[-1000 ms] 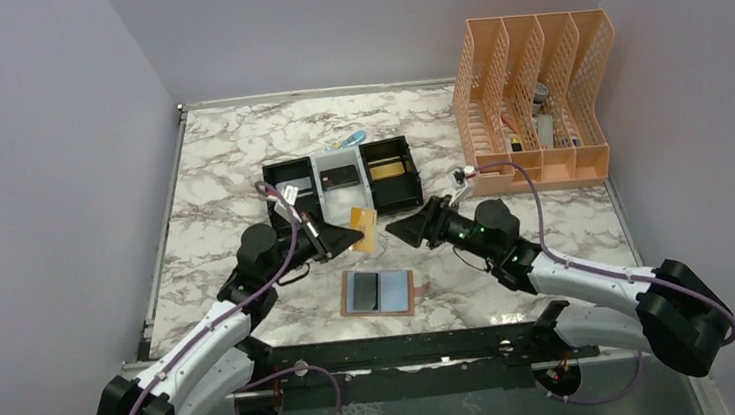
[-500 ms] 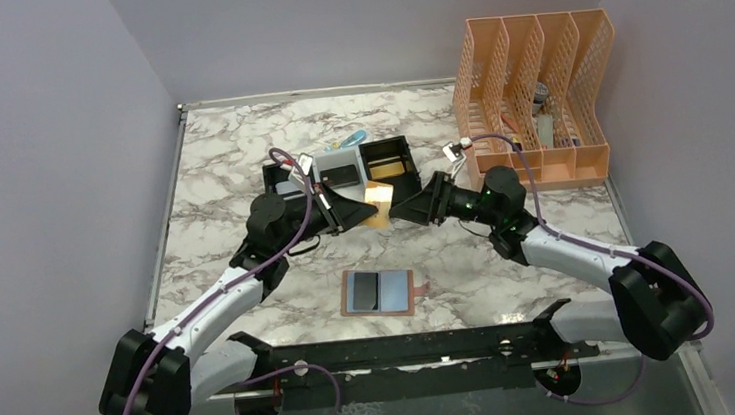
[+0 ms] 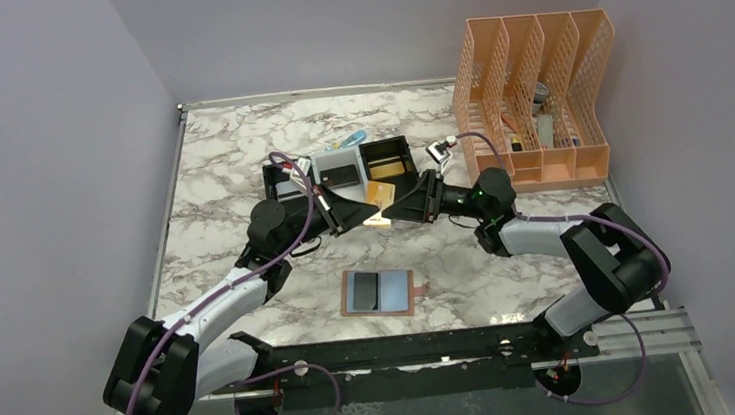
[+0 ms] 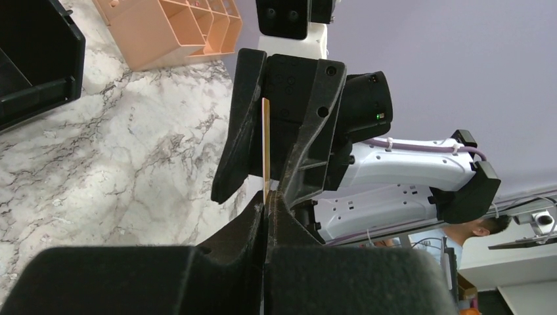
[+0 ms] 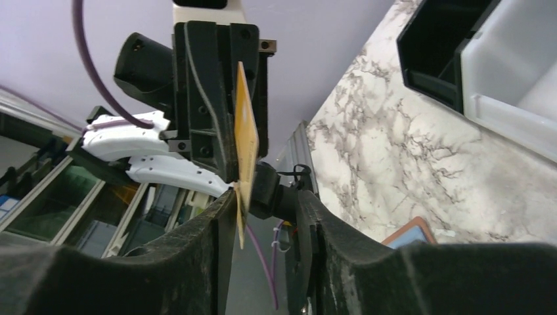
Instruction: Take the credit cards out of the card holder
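Gold-orange card (image 4: 265, 147), edge-on from left wrist, shows face from right wrist.

Card (image 4: 265, 141) edge inside left pincer (image 4: 265, 209)

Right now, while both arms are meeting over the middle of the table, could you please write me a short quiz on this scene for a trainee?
1. Multiple choice: which side's fingers are shut on the gold-orange card? A) left B) right C) neither
2. True or false: the card holder lies open on the table, apart from both grippers.
3. Fill in: the right gripper has its fingers ____, one on each side of the card.

Key
1. A: the left gripper pinches the card's edge.
2. True.
3. open
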{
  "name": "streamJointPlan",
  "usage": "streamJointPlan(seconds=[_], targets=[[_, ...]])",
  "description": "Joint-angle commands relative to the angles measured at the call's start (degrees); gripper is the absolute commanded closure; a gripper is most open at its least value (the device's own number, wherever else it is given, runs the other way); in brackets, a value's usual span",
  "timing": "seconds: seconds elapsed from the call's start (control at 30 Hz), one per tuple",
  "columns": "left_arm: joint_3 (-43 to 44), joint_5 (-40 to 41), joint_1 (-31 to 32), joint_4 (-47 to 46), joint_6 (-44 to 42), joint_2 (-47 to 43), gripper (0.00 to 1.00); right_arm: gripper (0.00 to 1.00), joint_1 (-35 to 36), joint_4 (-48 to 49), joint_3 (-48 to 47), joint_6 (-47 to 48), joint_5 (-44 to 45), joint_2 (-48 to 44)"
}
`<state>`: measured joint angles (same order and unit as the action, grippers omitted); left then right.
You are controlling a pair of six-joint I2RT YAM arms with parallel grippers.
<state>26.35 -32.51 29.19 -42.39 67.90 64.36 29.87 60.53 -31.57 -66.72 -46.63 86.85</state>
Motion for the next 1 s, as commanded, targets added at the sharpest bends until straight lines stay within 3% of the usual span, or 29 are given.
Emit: streamJointPlan(seconds=[0.0, 0.17, 0.53, 0.63, 0.8, 0.97], targets=[[-0.6, -1.5, -0.4, -3.5, 0.5, 0.6, 1.00, 0.64, -0.4, 9.9, -1.4, -3.5, -3.0, 1.7], [-0.4, -2.1, -0.4, -3.5, 0.4, 1.2, 1.00, 0.71, -0.4, 9.7, -2.2, -3.9, -2.4, 1.9], [-1.0, -1.2, -0.4, -3.5, 0.3, 0.0, 1.00, 0.99, -0.4, 11.2, -2.5, -5.8, -2.1, 2.2], [-1.3, -0.9, -0.4, -3.5, 0.1, -0.3, 1.00, 0.99, -0.4, 10.8, -2.6, -5.5, -1.6, 1.7], [-1.8, -0.5, -0.4, -3.4, -0.4, -1.0, 0.86, 0.99, -0.6, 6.1, -3.6, -3.2, -0.9, 0.4], [-2.3, -0.1, -0.4, -3.2, -0.9, -0.9, 0.87, 0.99, -0.8, 3.5, -3.7, -2.4, -0.5, -0.6]])
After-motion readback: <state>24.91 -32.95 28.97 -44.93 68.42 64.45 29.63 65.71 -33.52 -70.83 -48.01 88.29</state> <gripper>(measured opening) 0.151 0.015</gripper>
